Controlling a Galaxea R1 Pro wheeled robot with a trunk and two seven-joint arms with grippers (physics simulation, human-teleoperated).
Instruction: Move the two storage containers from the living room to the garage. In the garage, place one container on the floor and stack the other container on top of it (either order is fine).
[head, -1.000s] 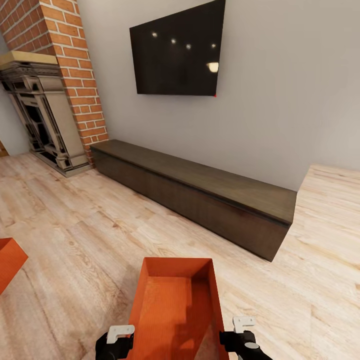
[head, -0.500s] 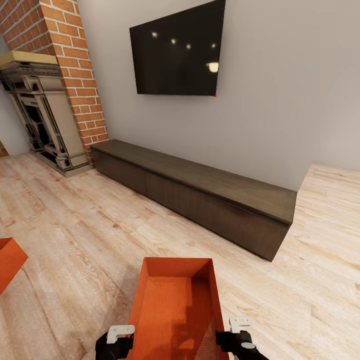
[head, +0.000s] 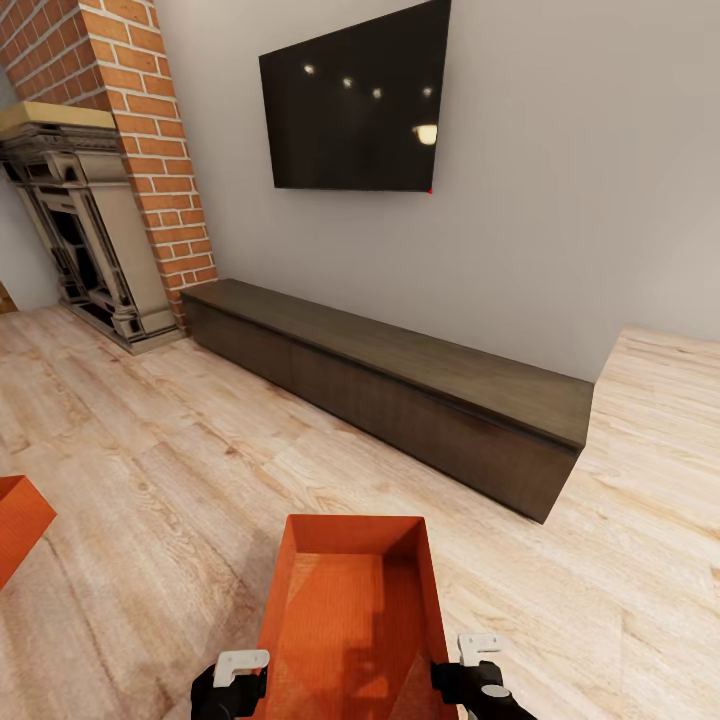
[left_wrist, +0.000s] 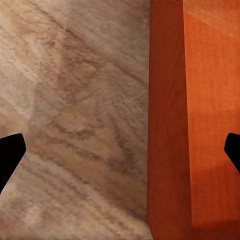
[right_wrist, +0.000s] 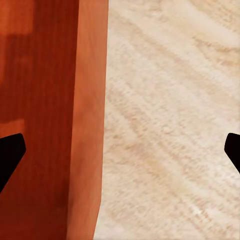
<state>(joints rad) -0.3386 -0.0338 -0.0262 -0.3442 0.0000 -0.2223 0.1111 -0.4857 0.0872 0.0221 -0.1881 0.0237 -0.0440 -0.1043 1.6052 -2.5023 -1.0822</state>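
Observation:
One orange-red storage container (head: 350, 620) sits on the light wood-plank floor of the living room, right in front of me. My left gripper (left_wrist: 120, 155) is open and straddles the container's left long wall (left_wrist: 167, 125), one fingertip (left_wrist: 10, 155) outside over the planks and the other inside the tub. On the opposite side, my right gripper (right_wrist: 120, 155) is open too, astride the right long wall (right_wrist: 90, 125). In the head view both wrists hang low, the left (head: 232, 685) and the right (head: 478, 678). The second storage container (head: 15, 520) pokes in at the left edge.
A long low dark-brown cabinet (head: 400, 390) runs along the grey wall under a black TV (head: 355, 105). The brick chimney (head: 150, 140) and ornate fireplace (head: 85, 230) stand at the far left. Open plank floor (head: 160, 450) lies between me and the cabinet.
My right gripper has shifted slightly inward toward the container's right wall. The left gripper, both containers and the camera have stayed put.

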